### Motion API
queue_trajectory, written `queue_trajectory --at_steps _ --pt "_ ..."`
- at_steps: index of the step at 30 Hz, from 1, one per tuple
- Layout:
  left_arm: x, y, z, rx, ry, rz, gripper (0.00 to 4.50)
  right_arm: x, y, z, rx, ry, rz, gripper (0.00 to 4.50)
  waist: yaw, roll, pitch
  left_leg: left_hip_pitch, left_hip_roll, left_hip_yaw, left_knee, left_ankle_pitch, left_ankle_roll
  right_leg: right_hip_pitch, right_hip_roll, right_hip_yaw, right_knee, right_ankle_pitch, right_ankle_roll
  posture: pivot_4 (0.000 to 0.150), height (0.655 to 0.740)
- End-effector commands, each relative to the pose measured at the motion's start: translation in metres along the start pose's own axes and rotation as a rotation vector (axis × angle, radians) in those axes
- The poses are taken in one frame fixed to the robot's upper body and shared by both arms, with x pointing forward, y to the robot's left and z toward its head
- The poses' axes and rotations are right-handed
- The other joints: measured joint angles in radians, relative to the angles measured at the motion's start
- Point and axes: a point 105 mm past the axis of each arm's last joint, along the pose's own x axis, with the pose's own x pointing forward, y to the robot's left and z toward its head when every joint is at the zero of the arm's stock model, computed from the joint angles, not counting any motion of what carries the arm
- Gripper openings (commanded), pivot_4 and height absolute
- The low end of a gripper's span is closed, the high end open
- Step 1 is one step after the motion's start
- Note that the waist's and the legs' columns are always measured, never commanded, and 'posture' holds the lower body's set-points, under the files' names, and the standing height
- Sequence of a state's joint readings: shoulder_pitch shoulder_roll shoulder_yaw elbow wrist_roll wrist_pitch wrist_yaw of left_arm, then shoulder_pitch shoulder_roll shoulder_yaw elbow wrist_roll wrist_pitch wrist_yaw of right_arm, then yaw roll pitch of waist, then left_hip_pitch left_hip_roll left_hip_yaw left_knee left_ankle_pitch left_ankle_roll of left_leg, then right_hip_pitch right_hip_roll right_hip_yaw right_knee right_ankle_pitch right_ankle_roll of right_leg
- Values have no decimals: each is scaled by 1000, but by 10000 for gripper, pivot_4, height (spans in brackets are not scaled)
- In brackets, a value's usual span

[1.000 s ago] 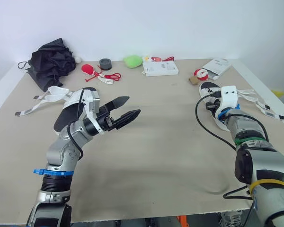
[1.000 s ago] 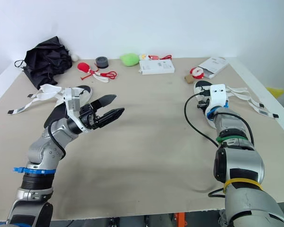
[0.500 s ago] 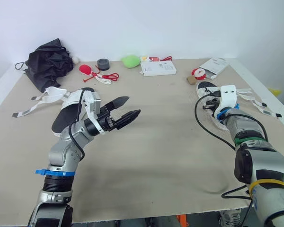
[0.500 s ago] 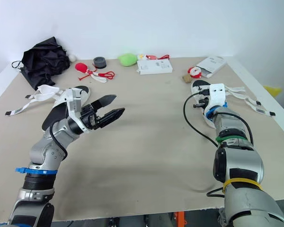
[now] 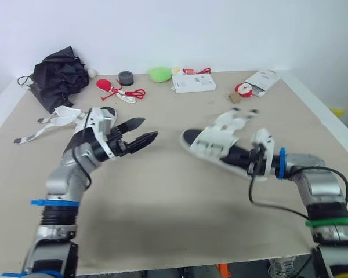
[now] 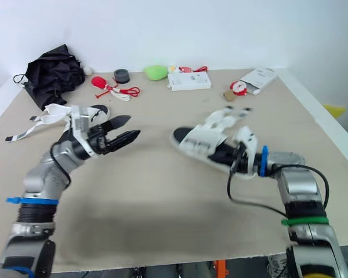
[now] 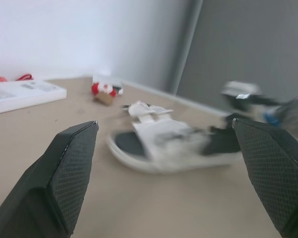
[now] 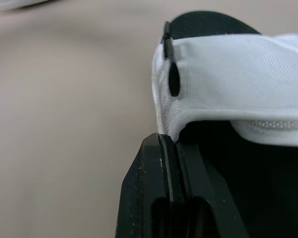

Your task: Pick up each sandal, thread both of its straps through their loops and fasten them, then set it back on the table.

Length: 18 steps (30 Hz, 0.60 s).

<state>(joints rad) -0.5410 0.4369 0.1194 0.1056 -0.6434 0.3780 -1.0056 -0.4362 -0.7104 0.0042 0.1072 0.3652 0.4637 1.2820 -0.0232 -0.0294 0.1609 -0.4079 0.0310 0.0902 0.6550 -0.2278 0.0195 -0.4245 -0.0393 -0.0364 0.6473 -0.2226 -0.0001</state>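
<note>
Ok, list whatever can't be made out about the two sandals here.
The held sandal: motion-blurred in the eye and left wrist views, so its strap fastening is unreadable.
Most of it is cut off by the edge in the right wrist view.
The second sandal: mostly covered by the left arm in the eye views.

Stereo downward; wrists seemingly toward sandal [image 7: 165, 143]

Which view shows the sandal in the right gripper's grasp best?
The left eye view: whole sandal, sole and straps. The right eye view matches; the left wrist view sees it low from the side; the right wrist view, one strap up close.
</note>
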Motion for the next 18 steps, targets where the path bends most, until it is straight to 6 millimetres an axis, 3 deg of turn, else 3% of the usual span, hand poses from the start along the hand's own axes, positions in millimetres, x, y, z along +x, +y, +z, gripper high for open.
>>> queue_trajectory --at_steps 1,6,12,15,18 --pt "0 -8 11 41 65 -107 45000 4 31 28 -91 -14 143 212 1 0 0 0 0 0 1 1 0 0 -1 0 0 1 0 1500 7400" --pt "-7 -21 10 71 212 -249 45000 12 63 38 -121 12 321 212 4 -1 1 0 0 0 2 3 0 1 0 -1 1 2 0 1500 7400" --pt "-15 -28 0 89 318 -338 45000 14 82 29 -135 87 442 212 6 -1 1 -1 -1 -1 1 1 1 -1 -1 -1 0 1 -2 1500 7400" --pt "-15 -28 -3 83 327 -358 45000 20 77 9 -186 170 430 212 6 -1 1 -1 -1 -1 1 1 1 -1 -1 -1 0 0 -2 1500 7400" --pt "-13 -28 -6 81 332 -365 45000 29 53 0 -260 220 342 212 5 -2 1 -1 -1 0 1 1 1 -1 -1 -1 0 0 -1 1500 7400"
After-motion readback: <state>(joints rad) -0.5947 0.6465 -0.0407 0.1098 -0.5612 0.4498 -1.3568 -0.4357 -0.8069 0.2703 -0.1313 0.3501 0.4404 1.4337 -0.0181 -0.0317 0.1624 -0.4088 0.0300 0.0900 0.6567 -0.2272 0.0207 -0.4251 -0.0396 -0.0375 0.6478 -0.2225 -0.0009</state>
